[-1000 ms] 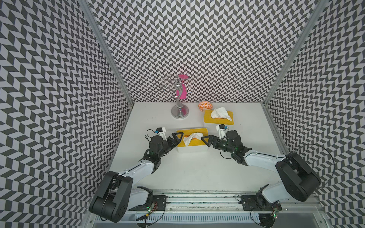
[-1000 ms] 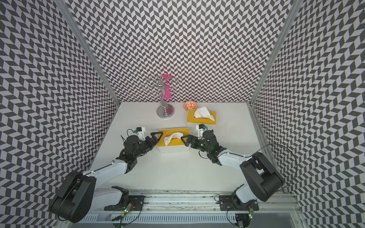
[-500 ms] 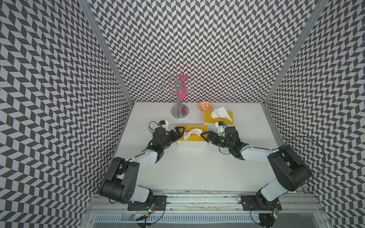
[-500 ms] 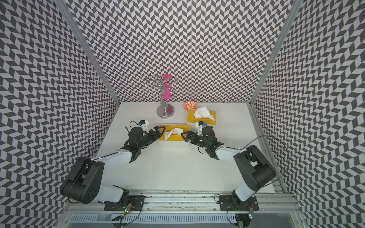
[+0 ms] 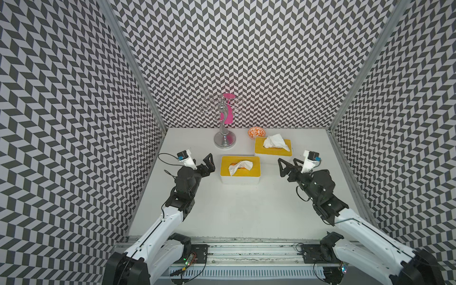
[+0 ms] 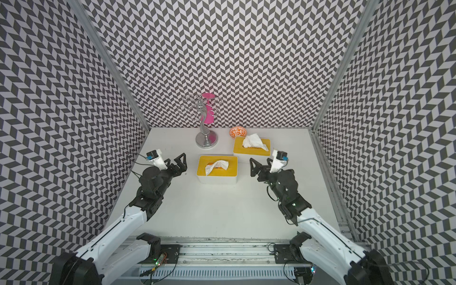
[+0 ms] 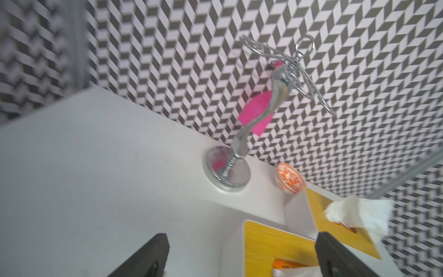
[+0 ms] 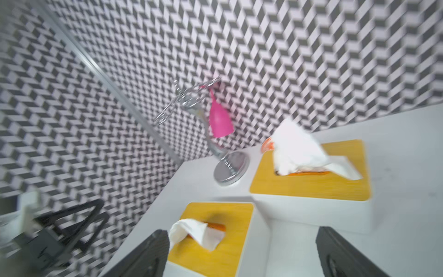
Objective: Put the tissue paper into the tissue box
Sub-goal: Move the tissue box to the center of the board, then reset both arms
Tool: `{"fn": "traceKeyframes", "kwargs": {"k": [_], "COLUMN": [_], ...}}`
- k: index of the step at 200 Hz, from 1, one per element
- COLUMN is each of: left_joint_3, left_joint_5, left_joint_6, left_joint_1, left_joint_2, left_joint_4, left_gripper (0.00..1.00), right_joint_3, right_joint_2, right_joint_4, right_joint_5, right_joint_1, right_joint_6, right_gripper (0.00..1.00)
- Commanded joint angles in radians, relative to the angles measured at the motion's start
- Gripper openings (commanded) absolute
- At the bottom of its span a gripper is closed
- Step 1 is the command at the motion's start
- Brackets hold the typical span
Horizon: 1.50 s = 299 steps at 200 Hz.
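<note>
Open, empty left fingers (image 5: 209,158) and right fingers (image 5: 281,165) flank the nearer tissue box (image 5: 240,180).
Tissue paper (image 5: 239,166) is in, lid on; draw both arms back.

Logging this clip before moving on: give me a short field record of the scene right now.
near tissue box: lid on, tissue paper sticking out of its slot
far tissue box: further back, its tissue also sticking out
left end effector: open, empty
right end effector: open, empty
other things: metal stand, pink glass, orange bowl
task: done
</note>
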Motion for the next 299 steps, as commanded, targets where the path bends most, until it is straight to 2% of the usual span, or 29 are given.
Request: {"fn": "traceKeyframes", "kwargs": {"k": [1, 28, 47, 79, 115, 130, 143, 149, 157, 167, 177, 193, 206, 215, 224, 241, 251, 299], "left_joint_3": [-0.099, -0.208, -0.226, -0.282, -0.308, -0.3, -0.301, -0.298, -0.283, -0.265, -0.281, -0.302, -0.273, -0.25, -0.22, -0.219, -0.209, -0.201], "left_joint_5": [-0.211, -0.273, -0.267, -0.226, -0.128, -0.083, -0.048, -0.033, -0.016, 0.002, 0.015, 0.011, 0.007, 0.008, 0.008, -0.005, -0.008, 0.004], "left_joint_6": [0.167, 0.28, 0.331, 0.396, 0.444, 0.448, 0.444, 0.443, 0.447, 0.449, 0.463, 0.465, 0.469, 0.473, 0.459, 0.466, 0.454, 0.453], "left_joint_1": [0.011, 0.016, 0.035, 0.079, 0.138, 0.157, 0.174, 0.18, 0.189, 0.196, 0.199, 0.203, 0.205, 0.205, 0.205, 0.205, 0.205, 0.211], "left_joint_2": [-0.021, 0.007, 0.06, 0.187, 0.332, 0.354, 0.379, 0.39, 0.406, 0.42, 0.448, 0.541, 0.619, 0.642, 0.615, 0.639, 0.619, 0.624], "left_joint_4": [0.096, 0.32, 0.403, 0.623, 0.797, 0.816, 0.859, 0.872, 0.869, 0.849, 0.908, 1.042, 1.068, 1.061, 0.953, 0.991, 0.937, 0.928], "left_gripper": [1.0, 1.0, 1.0, 1.0, 1.0, 1.0, 1.0, 1.0, 1.0, 1.0, 1.0, 1.0, 1.0, 1.0, 1.0, 1.0, 1.0, 1.0], "right_joint_3": [-0.119, -0.241, -0.291, -0.356, -0.374, -0.359, -0.326, -0.319, -0.329, -0.347, -0.373, -0.339, -0.275, -0.244, -0.216, -0.246, -0.235, -0.218], "right_joint_2": [-0.097, -0.118, -0.068, 0.132, 0.388, 0.447, 0.487, 0.502, 0.567, 0.686, 0.78, 0.687, 0.661, 0.696, 0.735, 0.71, 0.71, 0.733], "right_joint_4": [0.104, 0.225, 0.298, 0.585, 0.915, 0.978, 0.957, 0.941, 1.031, 1.189, 1.381, 1.163, 1.008, 1.005, 1.017, 1.031, 1.012, 1.016], "right_joint_5": [0.293, 0.329, 0.247, 0.179, 0.115, 0.088, 0.061, 0.005, -0.057, -0.062, -0.062, -0.039, -0.03, 0.015, 0.079, 0.041, 0.024, 0.033], "right_joint_1": [-0.054, -0.175, -0.261, -0.333, -0.341, -0.354, -0.361, -0.377, -0.391, -0.391, -0.389, -0.392, -0.392, -0.391, -0.392, -0.392, -0.391, -0.393], "right_joint_6": [-0.2, -0.297, -0.349, -0.399, -0.465, -0.459, -0.453, -0.449, -0.453, -0.452, -0.465, -0.439, -0.44, -0.423, -0.398, -0.418, -0.425, -0.414], "right_gripper": [1.0, 1.0, 1.0, 1.0, 1.0, 1.0, 0.99, 1.0, 0.99, 1.0, 1.0, 0.99, 1.0, 1.0, 1.0, 0.99, 1.0, 1.0]}}
